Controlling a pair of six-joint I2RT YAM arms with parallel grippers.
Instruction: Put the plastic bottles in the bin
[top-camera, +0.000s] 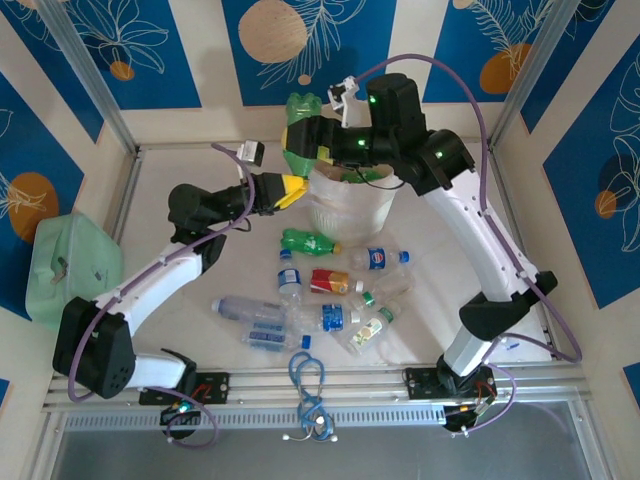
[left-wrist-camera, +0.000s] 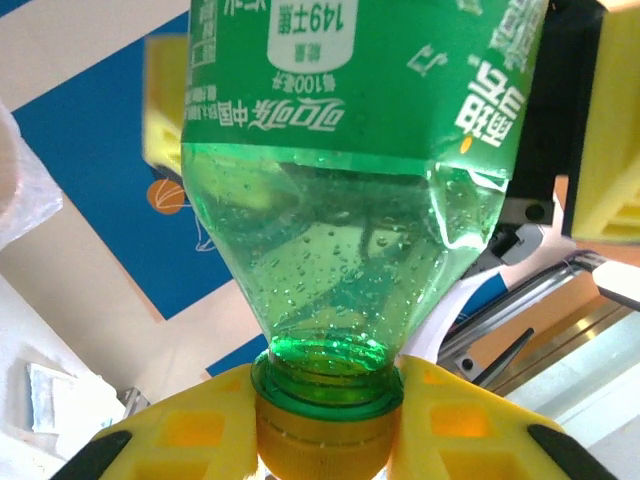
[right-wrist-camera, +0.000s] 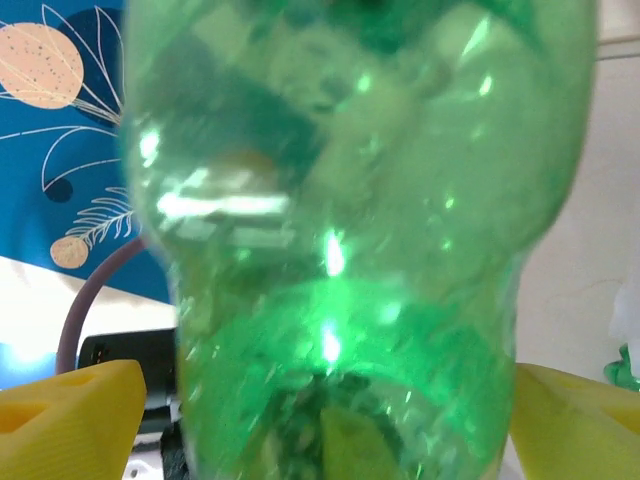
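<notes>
**Item 1, left gripper** (left-wrist-camera: 325, 445): the yellow fingers (left-wrist-camera: 190, 435) are drawn in narrowly on the neck and orange-yellow cap (left-wrist-camera: 325, 425) of a green bottle (left-wrist-camera: 350, 250). They touch it on both sides.

**Item 2, right gripper** (right-wrist-camera: 330, 400): the jaws are set wider than the left gripper's. Its yellow pads (right-wrist-camera: 70, 415) are open around the same bottle's body, further from the cap.

**Item 3, green bottle:** only the left gripper holds it in the air, with the right still closing around it, roughly upright with the cap end lowest. It is just left of the bin's rim and not inside. It carries a green label with white lettering, and droplets cling inside the clear wall.

**Item 4, bin** (top-camera: 345, 215): a pale round bucket with a white liner, at the back centre of the table (top-camera: 170, 170). Something green (top-camera: 365, 175) lies inside, but what it is cannot be told.

**Item 5, loose bottles:** these lie on the table in front of the bin.
- one green bottle (top-camera: 305, 241)
- one clear bottle with a blue label (top-camera: 380, 258)
- one red-labelled bottle (top-camera: 335, 282)
- several more clear bottles (top-camera: 250, 308), clustered nearby

**Item 6, other things:** a mint-green box (top-camera: 70, 265) sits at the left edge. A blue cable loop (top-camera: 308, 372) lies by the front rail.
</notes>
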